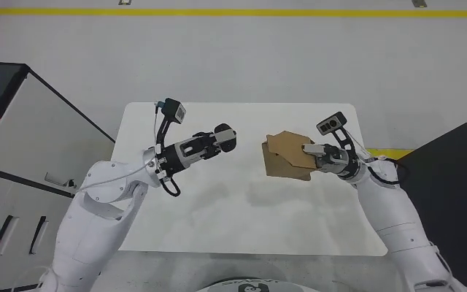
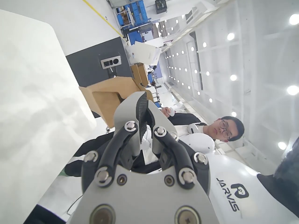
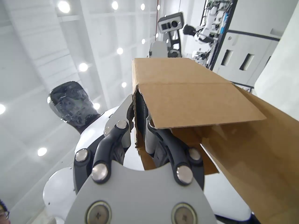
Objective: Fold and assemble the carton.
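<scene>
**Desk:** Where is the carton sitting right now?

**Operator:** I'm seeing the brown cardboard carton (image 1: pixel 287 155) at about 2 o'clock from the middle of the white worktop (image 1: pixel 241 219), toward its 3 o'clock edge. It's looking only partly folded, with its panels overlapping rather than squared up. I can't tell whether it's touching the surface.

**Desk:** And what's holding it?

**Operator:** My right pincer (image 1: pixel 308 150) is gripping it from the carton's 3 o'clock side. On that wrist camera the two fingers are clamping tight on one raw cardboard edge, one finger on each face.

**Desk:** What's the other arm doing?

**Operator:** My left pincer (image 1: pixel 228 139) is hovering at 9 o'clock of the carton, apart from it, roughly 11 o'clock from the worktop's middle. Its fingers are pressing together at the tips and carrying nothing.
</scene>
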Robot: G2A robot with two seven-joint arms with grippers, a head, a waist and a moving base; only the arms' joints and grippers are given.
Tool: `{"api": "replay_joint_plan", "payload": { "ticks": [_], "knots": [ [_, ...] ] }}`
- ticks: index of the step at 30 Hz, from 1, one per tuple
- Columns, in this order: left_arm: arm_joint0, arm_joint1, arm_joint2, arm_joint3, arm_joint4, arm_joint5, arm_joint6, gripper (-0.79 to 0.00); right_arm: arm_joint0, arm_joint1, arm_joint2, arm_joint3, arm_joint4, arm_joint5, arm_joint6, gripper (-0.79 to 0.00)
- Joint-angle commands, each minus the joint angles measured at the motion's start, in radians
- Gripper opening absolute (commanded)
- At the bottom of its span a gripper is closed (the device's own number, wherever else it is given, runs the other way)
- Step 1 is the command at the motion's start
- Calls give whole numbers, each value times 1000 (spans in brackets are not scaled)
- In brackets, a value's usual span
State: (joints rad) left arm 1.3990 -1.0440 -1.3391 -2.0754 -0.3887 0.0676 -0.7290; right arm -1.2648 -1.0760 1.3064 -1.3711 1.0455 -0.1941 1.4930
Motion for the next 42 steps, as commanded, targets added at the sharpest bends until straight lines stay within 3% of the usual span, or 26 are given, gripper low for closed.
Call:
{"api": "replay_joint_plan", "payload": {
  "ticks": [1, 7, 17, 42],
  "knots": [
    [0, 0, 0, -1, 4, -2, 2, -785, 10, -1, -3, 11, 4, 1, 7, -785],
    [6, -1, 4, 1, 6, 15, 17, -785, 10, -1, -3, 11, 4, 1, 7, -785],
    [13, 5, 16, -133, 32, 318, 60, -785, 41, -10, -34, 42, 10, 22, 43, -785],
    [14, 6, 14, -140, 53, 319, 69, -785, 50, -12, -44, 51, 18, 27, 43, -785]
  ]
}}
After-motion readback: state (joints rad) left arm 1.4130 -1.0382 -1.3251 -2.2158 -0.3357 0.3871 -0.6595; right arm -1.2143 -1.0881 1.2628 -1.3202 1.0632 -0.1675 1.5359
